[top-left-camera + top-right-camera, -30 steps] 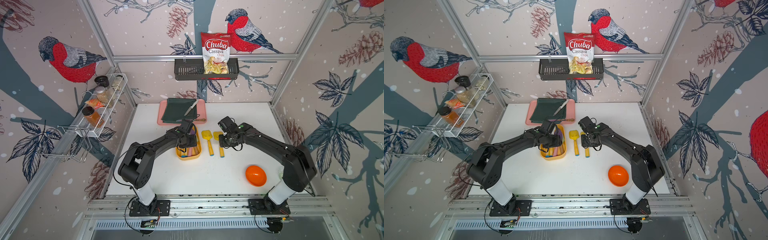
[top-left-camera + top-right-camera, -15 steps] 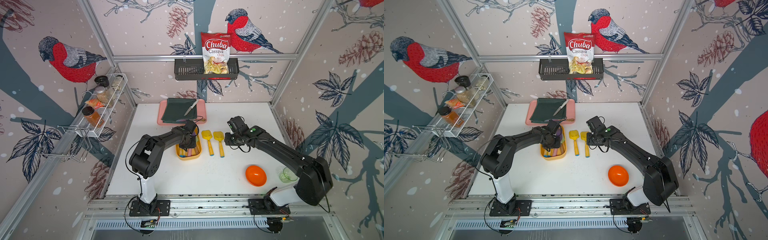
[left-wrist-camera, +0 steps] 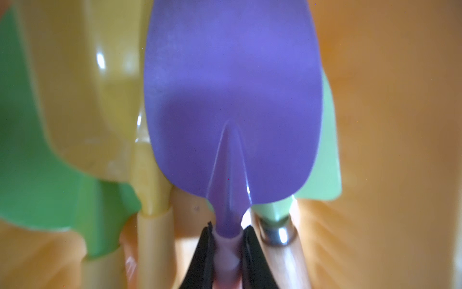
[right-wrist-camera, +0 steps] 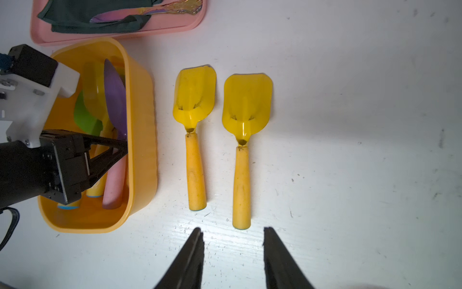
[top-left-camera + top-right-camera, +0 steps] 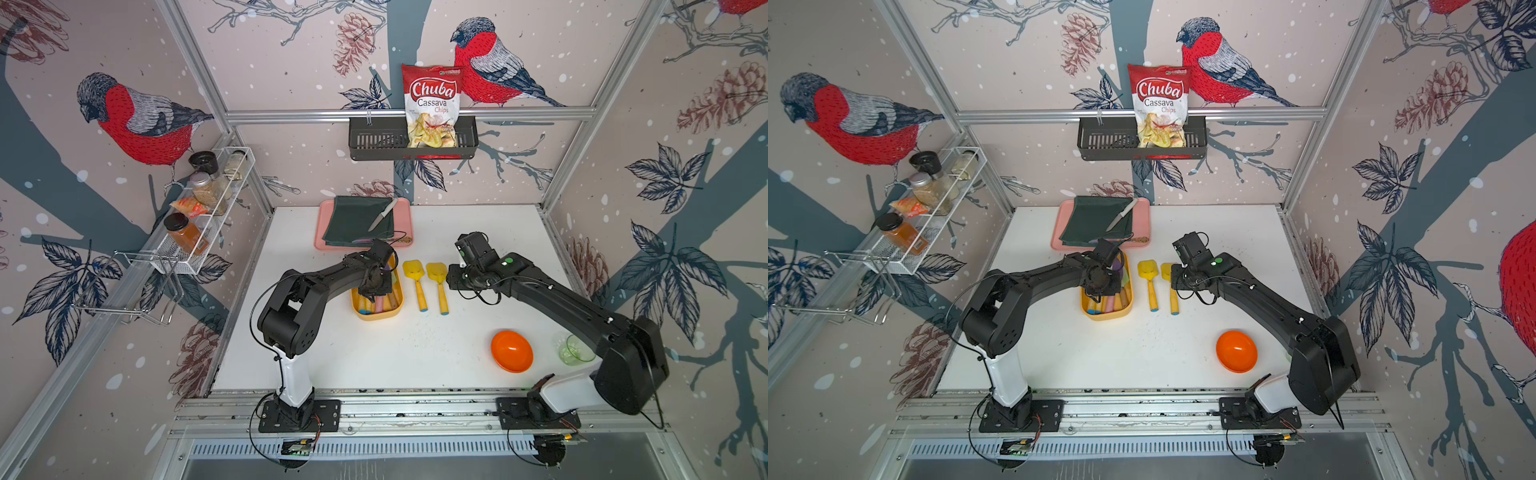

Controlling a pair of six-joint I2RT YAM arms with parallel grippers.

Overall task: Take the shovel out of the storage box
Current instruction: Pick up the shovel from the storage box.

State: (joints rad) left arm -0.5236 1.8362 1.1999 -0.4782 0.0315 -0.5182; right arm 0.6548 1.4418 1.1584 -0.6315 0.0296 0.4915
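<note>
The yellow-orange storage box (image 5: pixel 376 318) (image 4: pixel 142 125) sits mid-table and holds several toy shovels side by side. Among them is a purple shovel (image 3: pixel 232 100) (image 4: pixel 115 100) with a pink handle (image 4: pixel 113 185), lying between a yellow and a pale green one. My left gripper (image 3: pixel 228 240) reaches down into the box and is shut on the purple shovel where blade meets handle. Two yellow shovels (image 4: pixel 195 100) (image 4: pixel 246 105) lie parallel on the table just right of the box. My right gripper (image 4: pixel 232 232) hovers open over the table by their handle ends, holding nothing.
A pink tray (image 5: pixel 405 232) with a dark green cloth, and two knives lies behind the box. An orange bowl (image 5: pixel 511 351) and a green glass cup (image 5: pixel 575 349) stand front right. A spice rack hangs on the left wall, a chip-bag basket on the back wall.
My left gripper has closed on the purple shovel inside the box. My right gripper has risen a little.
</note>
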